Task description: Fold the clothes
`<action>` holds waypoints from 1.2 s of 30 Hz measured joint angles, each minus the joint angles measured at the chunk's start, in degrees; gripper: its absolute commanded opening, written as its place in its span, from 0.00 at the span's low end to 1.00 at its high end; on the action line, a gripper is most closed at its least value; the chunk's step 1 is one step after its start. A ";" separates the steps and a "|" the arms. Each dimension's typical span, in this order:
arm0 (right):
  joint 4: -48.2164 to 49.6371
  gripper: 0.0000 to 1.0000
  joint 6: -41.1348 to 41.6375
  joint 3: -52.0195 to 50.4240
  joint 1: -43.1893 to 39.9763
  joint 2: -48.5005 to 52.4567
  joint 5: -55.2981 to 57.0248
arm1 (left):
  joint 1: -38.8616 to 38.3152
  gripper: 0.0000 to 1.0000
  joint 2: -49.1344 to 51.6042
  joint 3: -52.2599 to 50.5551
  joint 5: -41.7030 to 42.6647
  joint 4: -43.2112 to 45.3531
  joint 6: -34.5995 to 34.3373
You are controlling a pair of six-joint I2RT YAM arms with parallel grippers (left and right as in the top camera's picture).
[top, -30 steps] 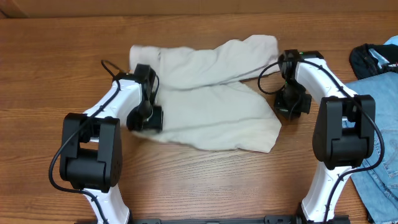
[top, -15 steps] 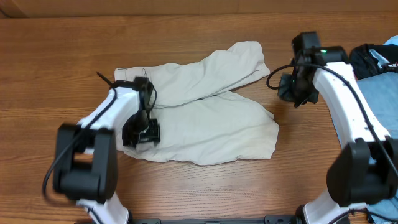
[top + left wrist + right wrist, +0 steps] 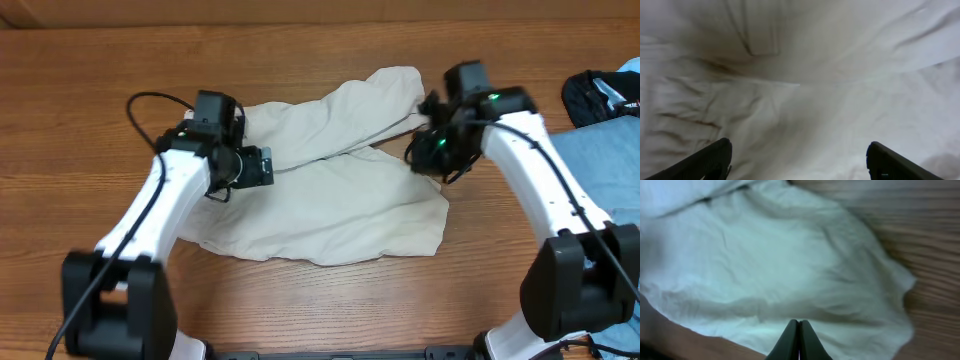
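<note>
Shorts: lay wrinkled in the middle of the table. One pale layer ran from the left up to the far right, and the other spread toward the near right.

Left gripper: hung over the left part of the shorts, just by the line where the two layers met.

Left jaws: released. In the wrist view the two dark fingers stood wide apart at the bottom corners, with nothing between them.

Left wrist view: cloth filled the whole frame, with a stitched seam at the upper left (slightly blurred) and creases at the left.

Right gripper: sat at the right edge of the shorts, near the far leg's end.

Right jaws: clenched. The fingertips met in one thin point, and I could see no cloth pinched between them.

Right wrist view: the shorts' rumpled edge lay on bare wood, which showed at the right.

Contact: I could not tell whether either gripper touched the cloth.

Jeans: lay at the right edge of the table, well apart from the shorts.

Dark garment: bunched at the far right, just beyond the jeans.
</note>
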 measured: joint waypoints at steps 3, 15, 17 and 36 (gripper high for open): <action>2.64 0.04 -0.07 -4.76 1.90 0.17 -0.57 | 0.00 0.94 5.75 -0.04 2.84 3.58 0.04; 14.34 0.04 0.11 -17.16 2.03 0.24 -0.61 | 0.00 0.99 9.18 -0.24 3.93 18.01 0.20; 15.54 0.04 0.59 -18.73 2.03 0.24 -0.59 | 0.00 1.00 9.18 -0.26 3.67 20.83 0.20; 15.61 0.04 1.70 -21.57 2.03 0.24 -0.59 | 7.21 1.00 9.88 11.56 1.25 26.75 -1.51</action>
